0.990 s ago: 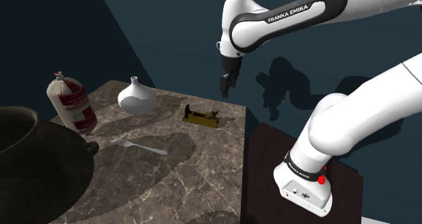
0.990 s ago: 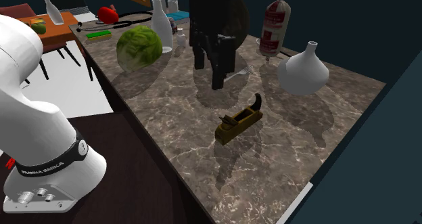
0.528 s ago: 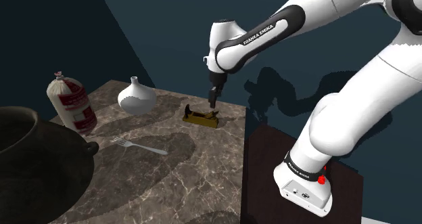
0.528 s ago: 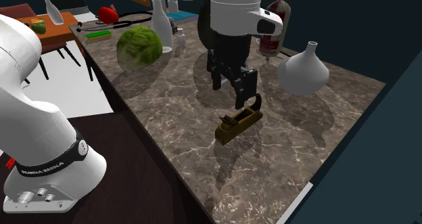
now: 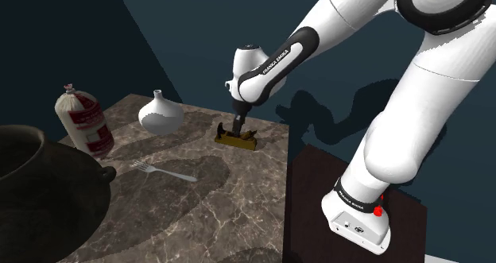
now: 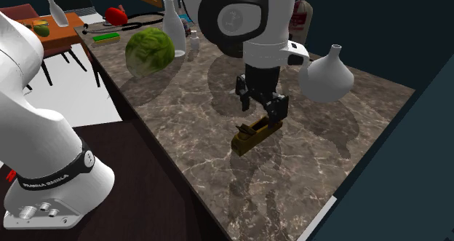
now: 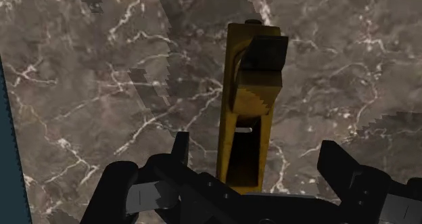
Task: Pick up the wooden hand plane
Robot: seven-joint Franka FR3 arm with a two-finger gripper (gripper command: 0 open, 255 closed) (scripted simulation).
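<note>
On the dark marble counter (image 5: pixel 222 191), toward its far edge by the blue wall in the shoulder view, the wooden hand plane (image 5: pixel 238 139) lies flat: yellow-brown body, dark handle and knob. The second exterior view puts the hand plane (image 6: pixel 253 135) mid-counter, long axis slanted.

The gripper (image 5: pixel 236 129) points straight down and sits low over the plane. Its fingers are spread wide. In the wrist view the hand plane (image 7: pixel 247 104) runs lengthwise between the two fingertips (image 7: pixel 180 150), nearer one than the other, with bare marble showing on both sides. No contact, nothing gripped. The second exterior view agrees: the gripper (image 6: pixel 260 108) straddles the plane's far end.

- White round vase (image 5: pixel 161 114): on the shoulder view's left of the plane, apart from it.
- Fork (image 5: pixel 164 172): nearer the camera, on open marble.
- Bottle with a red label (image 5: pixel 83 122): stands left of the fork.
- Big dark pot (image 5: pixel 40 182): at the near left corner.

In the second exterior view, a green cabbage (image 6: pixel 150 50) and a tall white bottle (image 6: pixel 173 27) sit at the counter's far left, well apart from the plane. The arm's white base (image 5: pixel 358 214) sits on a dark stand (image 5: pixel 314 214) at the shoulder view's lower right.
</note>
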